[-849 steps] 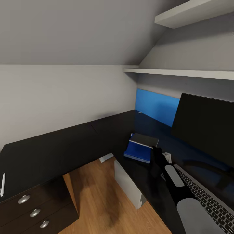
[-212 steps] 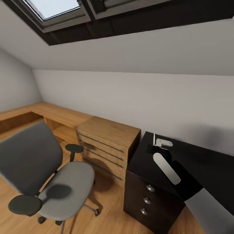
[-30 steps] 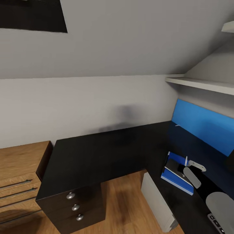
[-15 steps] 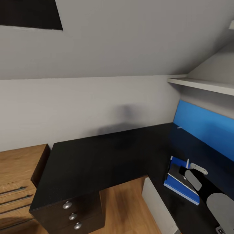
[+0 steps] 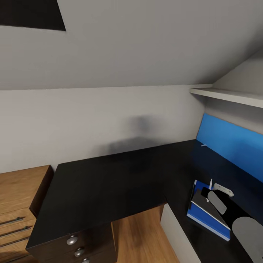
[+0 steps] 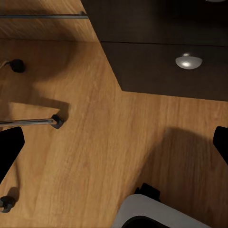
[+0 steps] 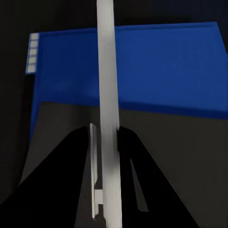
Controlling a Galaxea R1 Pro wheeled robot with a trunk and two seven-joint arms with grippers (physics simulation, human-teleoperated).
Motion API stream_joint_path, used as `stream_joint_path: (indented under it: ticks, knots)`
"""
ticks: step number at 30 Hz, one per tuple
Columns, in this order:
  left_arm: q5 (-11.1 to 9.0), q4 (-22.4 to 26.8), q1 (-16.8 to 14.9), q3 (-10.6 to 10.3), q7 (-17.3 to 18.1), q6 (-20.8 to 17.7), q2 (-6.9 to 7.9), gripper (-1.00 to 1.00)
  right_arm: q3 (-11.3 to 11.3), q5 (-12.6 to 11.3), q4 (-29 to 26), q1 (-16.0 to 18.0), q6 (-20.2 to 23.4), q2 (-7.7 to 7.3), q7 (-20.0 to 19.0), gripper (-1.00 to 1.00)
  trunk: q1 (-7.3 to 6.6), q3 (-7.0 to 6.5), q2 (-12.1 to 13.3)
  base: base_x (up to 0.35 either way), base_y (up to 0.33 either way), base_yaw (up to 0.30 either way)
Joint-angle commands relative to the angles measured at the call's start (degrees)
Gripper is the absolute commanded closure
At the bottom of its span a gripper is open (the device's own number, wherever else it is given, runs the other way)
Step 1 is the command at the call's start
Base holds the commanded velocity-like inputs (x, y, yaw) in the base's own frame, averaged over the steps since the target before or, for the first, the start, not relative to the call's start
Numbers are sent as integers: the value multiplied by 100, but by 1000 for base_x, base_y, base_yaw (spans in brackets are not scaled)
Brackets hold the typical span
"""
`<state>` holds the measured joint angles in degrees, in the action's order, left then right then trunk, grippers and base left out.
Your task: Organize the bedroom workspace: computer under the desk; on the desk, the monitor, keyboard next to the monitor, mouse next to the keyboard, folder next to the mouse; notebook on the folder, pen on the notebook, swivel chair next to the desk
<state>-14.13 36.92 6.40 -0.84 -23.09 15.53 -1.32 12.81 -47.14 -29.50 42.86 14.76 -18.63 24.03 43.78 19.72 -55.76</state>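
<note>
Black desk point(image 5: 109, 179) ahead, notebook point(image 7: 142, 128) stacked on the blue folder point(image 7: 156, 71). My right gripper point(image 7: 105, 137) is pinching the pen point(image 7: 107, 95) above them; next I'd lower it onto the notebook.

We see notebook point(image 5: 206, 208) on folder point(image 5: 204, 215), right end of surface point(image 5: 109, 179); drawers point(image 5: 75, 248) below left; pen point(image 7: 108, 109) above notebook.

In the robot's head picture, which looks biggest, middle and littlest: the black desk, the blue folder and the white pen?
1. Black desk: biggest by far.
2. Blue folder: middle, with the grey notebook lying on it.
3. White pen: littlest, a thin stick pinched in the right pincer over the notebook.

They sit close together, so nearness hardly changes this.
</note>
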Motion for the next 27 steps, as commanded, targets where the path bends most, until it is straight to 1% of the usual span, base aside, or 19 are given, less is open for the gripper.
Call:
stream_joint_path:
  ticks: [1,4,5,8,14,20,27]
  knots:
    - [-43,9,1,-8,-11,19,0,-100,46,-33,-12,4,38,-9,53,100,2,6,-5,39,0,0]
    - [-42,9,1,-6,-11,20,0,-100,46,-33,-12,7,154,-9,66,100,2,6,-5,22,0,0]
    - [-43,9,1,-5,-11,20,0,-100,46,-32,-11,10,301,-9,76,100,2,6,-5,7,0,0]
    - [-45,9,1,-4,-13,20,0,-100,46,-32,-11,11,387,-9,83,100,2,6,-5,4,0,0]
    - [-43,9,1,-4,-11,20,0,-100,50,-32,-12,12,450,-9,209,100,2,6,-5,-5,0,0]
    - [-45,9,1,-4,-11,20,0,-100,55,-28,-12,12,457,-9,240,100,2,6,-5,-156,0,0]
    - [-46,9,1,-4,-11,20,0,-100,55,-24,-12,12,458,-7,242,100,2,6,-5,-48,0,0]
